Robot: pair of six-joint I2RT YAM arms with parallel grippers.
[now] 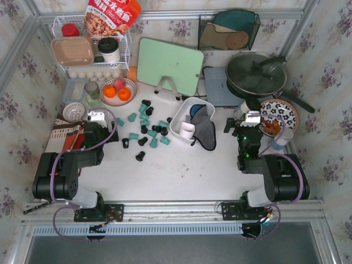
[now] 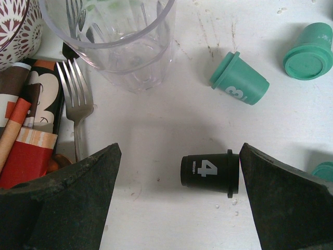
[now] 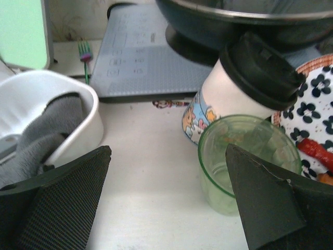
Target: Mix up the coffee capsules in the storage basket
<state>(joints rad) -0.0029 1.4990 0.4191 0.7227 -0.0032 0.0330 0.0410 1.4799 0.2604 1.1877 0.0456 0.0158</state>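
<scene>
Black fingers of the left pincer (image 2: pixel 180 151) stand spread wide, low over the white table (image 1: pixel 181 170), gripping nothing. A black capsule (image 2: pixel 210 174) marked 4 lies on its side between them, close in to the right finger. Whether its rim touches that finger I cannot tell. Further out, a teal capsule (image 2: pixel 239 78) marked 3 lies on its side, and another teal one (image 2: pixel 309 52) lies near the corner. Ahead to the left are a clear glass (image 2: pixel 109 41) and a fork (image 2: pixel 75 99) beside it.

Right pincer (image 3: pixel 167 156) is also fully spread, with nothing held. A green tumbler (image 3: pixel 244 161) stands just ahead of its right finger. A lidded cup (image 3: pixel 250 88) leans behind the tumbler. A patterned plate (image 3: pixel 312 104) is at the far right.

Basket (image 3: pixel 83 117) sits ahead and left of this pincer, apart from it, with a grey cloth (image 3: pixel 41 135) inside that hangs over its edge.

From above, the capsules (image 1: pixel 146 129), teal and black mixed, are scattered on the table left of the basket (image 1: pixel 177 124). The nearest lie just beside its wall. The left pincer is at the left edge of the scatter.
</scene>
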